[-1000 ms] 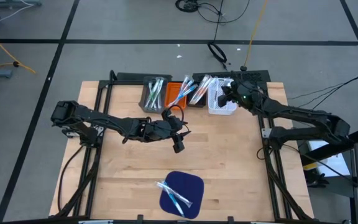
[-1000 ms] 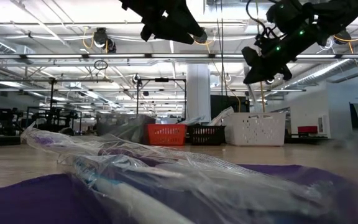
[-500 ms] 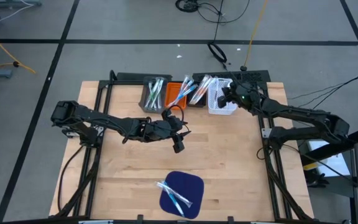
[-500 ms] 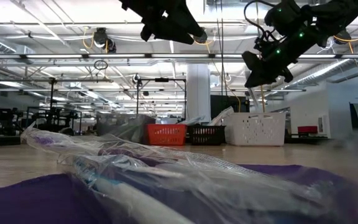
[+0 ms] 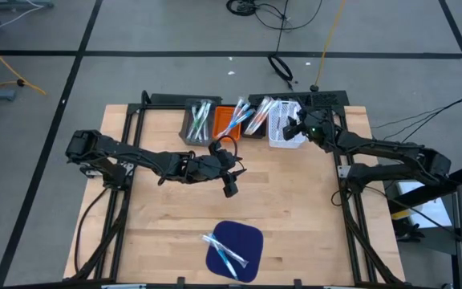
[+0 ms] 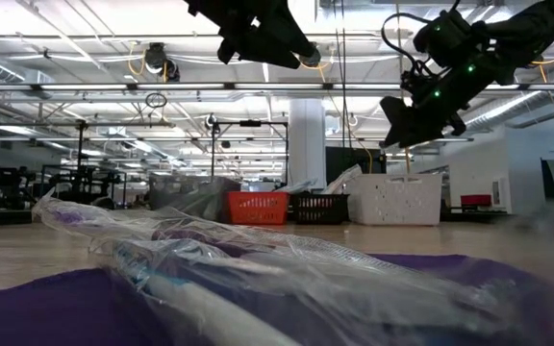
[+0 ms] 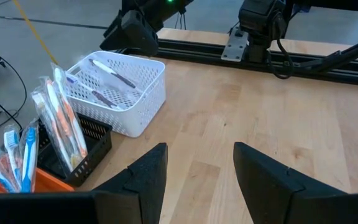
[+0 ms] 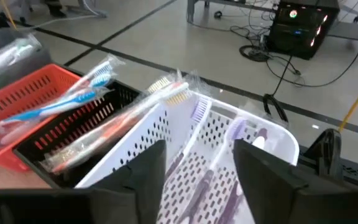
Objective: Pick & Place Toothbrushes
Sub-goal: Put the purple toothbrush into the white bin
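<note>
Lying light and slippery in crinkly wrap, the toothbrushes (image 5: pixel 224 254) on the blue mat (image 5: pixel 243 239) near the tabletop's front edge want a mid-handle pinch, while the left gripper (image 5: pixel 231 187) and the right gripper (image 8: pixel 197 180) above the white bin (image 8: pixel 272 140) both gape empty.

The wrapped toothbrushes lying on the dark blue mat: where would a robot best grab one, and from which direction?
Probably mid-handle, coming straight down from above. The clear-wrapped toothbrushes lie flat and slanted across the dark blue square mat, so the jaws should straddle a handle crosswise. They overlap, so an outer one seems easier. The left gripper, open, hangs nearest; the right gripper is over the white mesh plastic bin.
</note>
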`<action>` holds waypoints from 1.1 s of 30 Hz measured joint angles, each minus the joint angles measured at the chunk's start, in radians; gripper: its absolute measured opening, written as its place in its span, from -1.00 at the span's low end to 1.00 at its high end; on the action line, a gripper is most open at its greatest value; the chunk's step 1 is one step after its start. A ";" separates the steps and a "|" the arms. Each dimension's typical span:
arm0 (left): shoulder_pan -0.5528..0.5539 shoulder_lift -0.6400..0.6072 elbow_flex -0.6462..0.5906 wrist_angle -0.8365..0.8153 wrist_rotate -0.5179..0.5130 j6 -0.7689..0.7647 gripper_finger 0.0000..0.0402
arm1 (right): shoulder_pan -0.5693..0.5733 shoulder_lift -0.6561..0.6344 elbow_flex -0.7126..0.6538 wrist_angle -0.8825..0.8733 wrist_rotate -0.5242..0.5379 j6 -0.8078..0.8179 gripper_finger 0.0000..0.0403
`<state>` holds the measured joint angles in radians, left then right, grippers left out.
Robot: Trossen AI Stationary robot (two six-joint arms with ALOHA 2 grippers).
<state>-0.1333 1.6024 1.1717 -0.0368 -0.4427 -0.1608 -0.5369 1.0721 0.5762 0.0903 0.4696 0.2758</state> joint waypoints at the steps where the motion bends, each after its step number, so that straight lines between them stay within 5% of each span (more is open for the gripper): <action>1: 0.000 0.000 0.000 0.000 0.000 0.000 -0.07 | 0.000 0.000 0.000 0.007 0.000 0.000 -0.07; 8: -0.003 0.000 0.000 -0.092 0.050 0.010 -0.07 | 0.004 -0.001 0.000 0.010 -0.013 0.000 0.14; 15: -0.044 0.000 0.000 -0.268 0.337 0.033 -0.07 | 0.008 0.000 0.000 0.018 -0.205 0.002 0.16; 19: -0.105 0.000 0.000 -0.349 0.395 0.035 -0.07 | 0.009 -0.001 0.000 0.018 -0.326 0.002 0.14; 24: -0.214 0.028 0.000 -0.369 0.417 0.032 -0.07 | 0.011 -0.001 0.000 0.018 -0.418 0.046 0.13; 33: -0.349 0.171 -0.001 -0.314 0.383 -0.097 -0.07 | 0.027 0.000 -0.001 0.048 -0.419 0.053 0.11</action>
<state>-0.4819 1.7738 1.1711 -0.3507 -0.0598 -0.2579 -0.5094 1.0718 0.5751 0.1380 0.0505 0.3286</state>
